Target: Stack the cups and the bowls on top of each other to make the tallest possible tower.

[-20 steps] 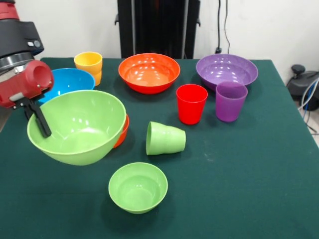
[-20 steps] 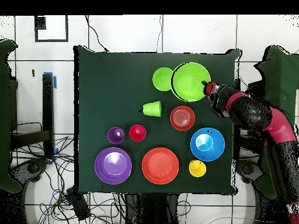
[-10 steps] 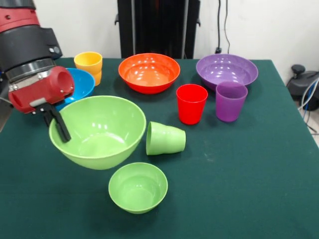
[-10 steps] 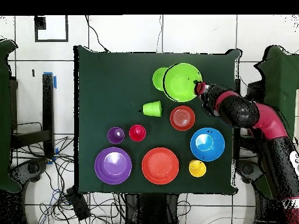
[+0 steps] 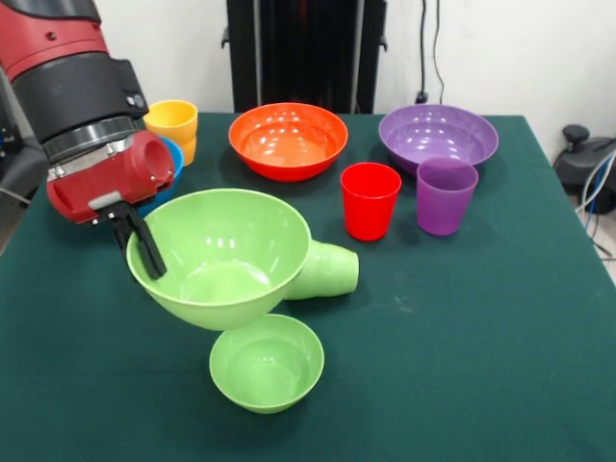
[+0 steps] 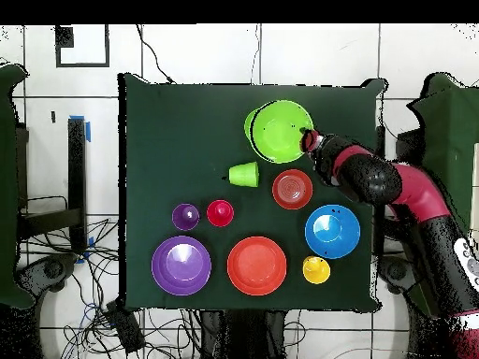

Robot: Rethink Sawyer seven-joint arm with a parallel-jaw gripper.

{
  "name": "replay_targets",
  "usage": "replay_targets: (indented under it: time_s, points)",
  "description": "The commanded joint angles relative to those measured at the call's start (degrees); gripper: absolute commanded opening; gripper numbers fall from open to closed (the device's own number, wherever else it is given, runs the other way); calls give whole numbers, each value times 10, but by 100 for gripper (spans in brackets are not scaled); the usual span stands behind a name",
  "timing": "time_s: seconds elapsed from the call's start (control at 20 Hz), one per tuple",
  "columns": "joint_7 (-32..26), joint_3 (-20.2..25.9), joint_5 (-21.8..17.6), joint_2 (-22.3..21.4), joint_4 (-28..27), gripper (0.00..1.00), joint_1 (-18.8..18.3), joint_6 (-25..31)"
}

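Observation:
My gripper (image 5: 144,252) (image 6: 307,140) is shut on the left rim of the large light-green bowl (image 5: 226,252) (image 6: 281,131), which hangs tilted above the table. The bowl overlaps the small light-green bowl (image 5: 267,363) (image 6: 249,125) and hides part of the light-green cup (image 5: 329,271) (image 6: 244,174), which lies on its side. The red cup (image 5: 371,200) and the purple cup (image 5: 446,195) stand upright to the right. A yellow cup (image 5: 171,123) stands at the back left. No tower is in view.
The orange bowl (image 5: 288,140) and the purple bowl (image 5: 438,135) sit at the back. The blue bowl (image 6: 332,231) is mostly hidden behind my arm in the front view. A small orange-red bowl (image 6: 293,189) sits beside my arm (image 6: 374,178).
The large light-green bowl has travelled right in the front view with my gripper, hiding the small orange-red bowl and partly over the small light-green bowl. Nothing else moved.

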Motion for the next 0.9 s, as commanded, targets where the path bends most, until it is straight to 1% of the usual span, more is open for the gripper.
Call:
replay_targets:
  time_s: [0.05, 0.15, 0.3, 0.5, 0.65, 0.9]
  points:
    - [-92, -47, -47, 39, 15, 0, 49, -14]
    - [-90, -45, -43, 36, 12, 0, 55, -10]
    - [-90, -49, -53, 34, 8, 0, 63, -18]
    - [-86, -49, -48, 41, -2, 0, 65, -21]
    - [-78, -51, -50, 35, -8, 0, 75, -23]
    - [-63, -52, -42, 35, -14, 0, 87, -20]
